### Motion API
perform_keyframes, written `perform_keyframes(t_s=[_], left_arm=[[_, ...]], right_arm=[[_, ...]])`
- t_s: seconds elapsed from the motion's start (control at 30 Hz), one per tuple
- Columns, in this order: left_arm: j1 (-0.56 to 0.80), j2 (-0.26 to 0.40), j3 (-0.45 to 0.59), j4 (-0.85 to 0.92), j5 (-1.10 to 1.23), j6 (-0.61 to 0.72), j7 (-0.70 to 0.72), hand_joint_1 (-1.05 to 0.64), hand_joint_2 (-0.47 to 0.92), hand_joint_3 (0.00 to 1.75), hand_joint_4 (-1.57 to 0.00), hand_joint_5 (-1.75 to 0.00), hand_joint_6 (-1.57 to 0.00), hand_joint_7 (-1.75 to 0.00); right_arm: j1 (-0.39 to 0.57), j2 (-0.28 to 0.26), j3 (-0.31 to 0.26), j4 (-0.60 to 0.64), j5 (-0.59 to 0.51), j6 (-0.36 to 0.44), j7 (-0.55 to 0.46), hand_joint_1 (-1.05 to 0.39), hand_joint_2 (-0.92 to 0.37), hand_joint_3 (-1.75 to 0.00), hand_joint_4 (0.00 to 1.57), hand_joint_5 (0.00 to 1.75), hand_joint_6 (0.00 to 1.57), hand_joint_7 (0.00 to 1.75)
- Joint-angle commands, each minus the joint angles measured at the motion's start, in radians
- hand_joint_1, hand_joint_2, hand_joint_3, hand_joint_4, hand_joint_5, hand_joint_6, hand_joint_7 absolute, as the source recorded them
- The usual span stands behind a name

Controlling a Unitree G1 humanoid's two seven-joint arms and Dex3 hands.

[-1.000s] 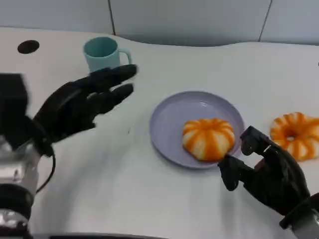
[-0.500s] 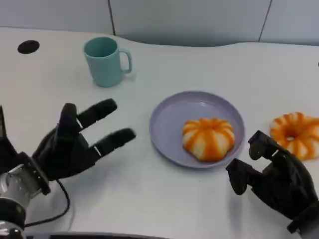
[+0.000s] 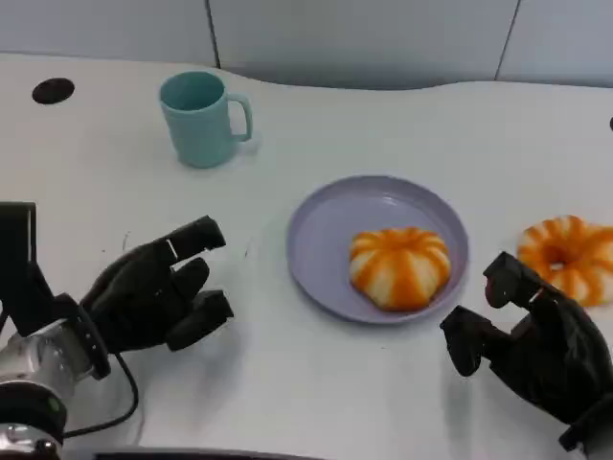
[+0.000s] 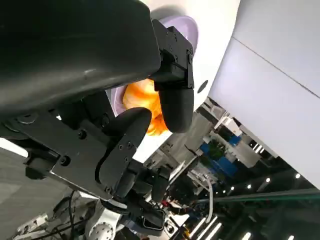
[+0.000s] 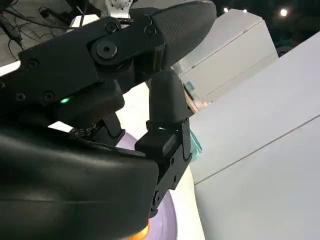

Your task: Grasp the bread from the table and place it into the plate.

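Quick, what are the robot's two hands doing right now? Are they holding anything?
Left hand: closed, holding nothing, fingers apart above the table.
Right hand: nearly closed, holding nothing, beside the plate.

Glossy plate (image 3: 326, 220), matt table (image 3: 383, 125)

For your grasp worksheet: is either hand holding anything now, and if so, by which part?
Nothing is held. The left hand and right hand hold nothing, fingers apart; one orange-striped bread lies on the plate.
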Motion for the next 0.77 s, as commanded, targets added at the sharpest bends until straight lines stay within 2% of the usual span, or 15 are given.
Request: perform_keyframes(t_s=[0.03, 0.17, 0.37, 0.43, 0.57, 0.67, 0.77], left_arm=[[-0.035, 0.014, -0.009, 0.042, 0.034, -0.025, -0.047, -0.09, 0.31, 1.72, -1.56, -1.75, -1.08, -1.75], [-0.059, 0.025, -0.013, 0.081, 0.048, -0.006, -0.1, -0.1, 0.27, 1.71, -1.54, -1.75, -1.03, -1.75], [-0.079, 0.024, -0.007, 0.111, 0.064, -0.015, -0.106, -0.11, 0.23, 1.7, -1.52, -1.75, -0.98, -1.75], [-0.084, 0.023, -0.004, 0.119, 0.067, -0.021, -0.105, -0.12, 0.23, 1.69, -1.51, -1.75, -0.89, -1.75], [-0.088, 0.019, 0.002, 0.126, 0.065, -0.025, -0.105, -0.12, 0.25, 1.69, -1.5, -1.75, -0.82, -1.75], [-0.086, 0.014, 0.005, 0.125, 0.068, -0.028, -0.098, -0.13, 0.26, 1.72, -1.51, -1.75, -0.96, -1.75], [-0.079, 0.009, 0.007, 0.119, 0.071, -0.032, -0.09, -0.13, 0.26, 1.72, -1.52, -1.75, -1.02, -1.75]], right_arm=[[-0.003, -0.015, -0.008, -0.006, 0.002, 0.003, -0.013, -0.39, -0.89, 0.0, 0.87, 1.75, 0.63, 1.75], [-0.013, -0.018, -0.012, 0.002, 0.009, 0.015, -0.014, -0.39, -0.89, 0.0, 0.88, 1.75, 0.64, 1.75], [-0.032, -0.023, -0.021, 0.024, 0.015, 0.021, -0.001, -0.38, -0.88, 0.0, 0.88, 1.75, 0.64, 1.75], [-0.04, -0.027, -0.022, 0.036, 0.011, 0.012, 0.004, -0.39, -0.88, 0.0, 0.87, 1.75, 0.63, 1.75], [-0.043, -0.03, -0.025, 0.044, 0.012, 0.009, 0.002, -0.4, -0.88, 0.0, 0.87, 1.75, 0.62, 1.75], [-0.039, -0.029, -0.029, 0.049, 0.017, 0.004, 0.009, -0.39, -0.88, 0.0, 0.87, 1.75, 0.63, 1.75], [-0.029, -0.029, -0.03, 0.043, 0.013, 0.004, 0.008, -0.39, -0.88, 0.0, 0.87, 1.75, 0.63, 1.75]])
